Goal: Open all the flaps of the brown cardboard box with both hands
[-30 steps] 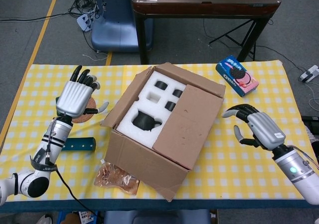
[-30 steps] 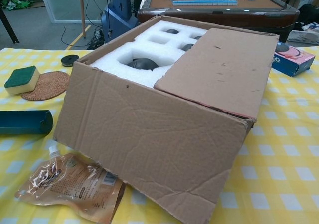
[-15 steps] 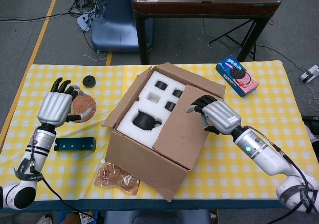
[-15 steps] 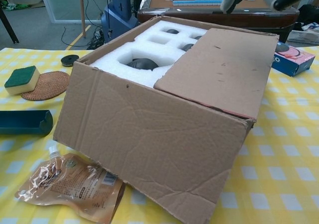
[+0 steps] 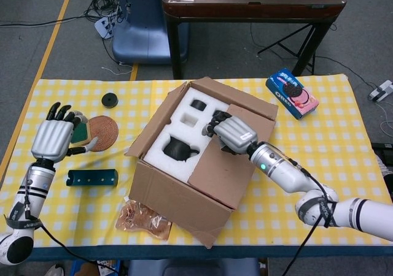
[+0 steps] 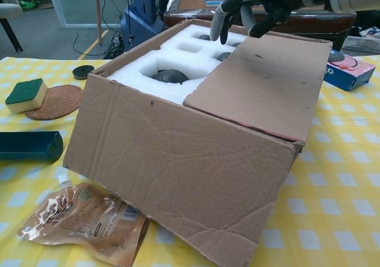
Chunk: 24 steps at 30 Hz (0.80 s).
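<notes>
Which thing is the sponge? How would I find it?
Start at the brown cardboard box mid-table, then look far left to the round woven coaster. The sponge sits on its left edge, by the left hand: the only blocky thing, green on top, yellow underneath.

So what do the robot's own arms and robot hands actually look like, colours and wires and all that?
Both hands, the left robot hand and the right robot hand, have silver-grey ribbed backs and black fingers with pale tips. The forearms are glossy white with black bands. A small green light glows on the right wrist. A black cable runs along each arm.
</notes>
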Motion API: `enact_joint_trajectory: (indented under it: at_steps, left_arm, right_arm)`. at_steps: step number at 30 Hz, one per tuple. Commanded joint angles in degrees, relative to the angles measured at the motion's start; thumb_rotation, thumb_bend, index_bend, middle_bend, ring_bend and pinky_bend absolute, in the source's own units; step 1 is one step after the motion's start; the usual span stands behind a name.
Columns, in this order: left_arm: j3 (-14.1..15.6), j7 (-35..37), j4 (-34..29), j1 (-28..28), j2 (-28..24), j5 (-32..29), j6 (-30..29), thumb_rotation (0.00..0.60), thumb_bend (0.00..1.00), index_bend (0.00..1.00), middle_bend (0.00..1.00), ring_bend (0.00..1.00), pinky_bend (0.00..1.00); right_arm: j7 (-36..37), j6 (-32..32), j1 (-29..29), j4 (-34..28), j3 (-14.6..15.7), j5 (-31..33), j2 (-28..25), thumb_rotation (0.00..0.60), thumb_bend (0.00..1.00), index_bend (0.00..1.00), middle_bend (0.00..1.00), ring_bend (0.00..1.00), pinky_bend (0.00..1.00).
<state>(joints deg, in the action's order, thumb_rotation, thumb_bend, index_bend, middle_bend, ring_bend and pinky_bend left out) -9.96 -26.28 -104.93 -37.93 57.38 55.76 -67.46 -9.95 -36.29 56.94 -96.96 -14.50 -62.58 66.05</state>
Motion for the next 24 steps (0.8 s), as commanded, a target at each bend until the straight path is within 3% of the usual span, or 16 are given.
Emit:
enact_joint_trajectory:
  at_steps: [1, 9, 24]
  left_arm:
    - [0.1, 0.6, -0.1, 0.5, -0.3, 0.5, -0.1, 0.166, 0.28, 0.39, 0.25, 0.10, 0.00]
    - [0.3, 2.0, 0.4, 1.7, -0.8, 1.4, 0.2, 0.164, 0.28, 0.39, 0.25, 0.10, 0.00]
    - [-0.4, 2.1, 1.3, 1.8, -0.1, 1.2, 1.3, 0.164, 0.28, 0.39, 0.25, 0.10, 0.00]
  right_arm:
    - [-1.8, 0.6, 2.0, 2.3, 0.4, 2.1, 2.6, 0.600, 1.00, 0.30, 0.32, 0.17, 0.12]
    - [-4.4, 0.4, 3.8, 4.6, 2.4, 4.8, 4.6, 0.600, 1.00, 0.31, 0.34, 0.17, 0.12]
    - [-4.6, -1.8, 3.1, 2.7, 4.2, 5.2, 2.3, 0.600, 1.00, 0.32, 0.45, 0.21, 0.12]
